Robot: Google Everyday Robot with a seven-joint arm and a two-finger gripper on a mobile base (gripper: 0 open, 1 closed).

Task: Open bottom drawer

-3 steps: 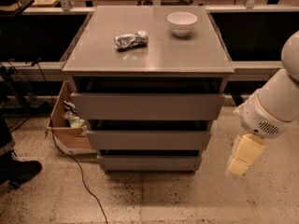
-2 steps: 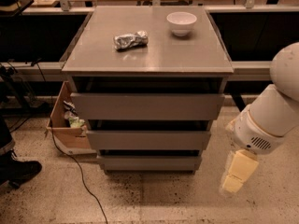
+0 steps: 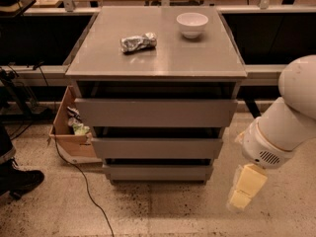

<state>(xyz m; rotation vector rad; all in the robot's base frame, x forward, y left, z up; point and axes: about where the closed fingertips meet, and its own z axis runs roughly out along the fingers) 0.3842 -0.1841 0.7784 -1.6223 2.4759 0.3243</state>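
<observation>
The bottom drawer (image 3: 158, 172) sat lowest in the grey cabinet, just above the floor, its plain front pushed in under the middle drawer (image 3: 157, 148) and the top drawer (image 3: 156, 112). The gripper (image 3: 246, 191) hung low beyond the worktop's (image 3: 163, 60) front right corner, level with the bottom drawer and apart from it; whether it was clenched or released could not be told. A white bowl (image 3: 192, 23) stood near the worktop's far right corner, and a crumpled foil packet (image 3: 138, 42) lay left of centre. A cardboard box (image 3: 64, 132) stood below the left edge.
</observation>
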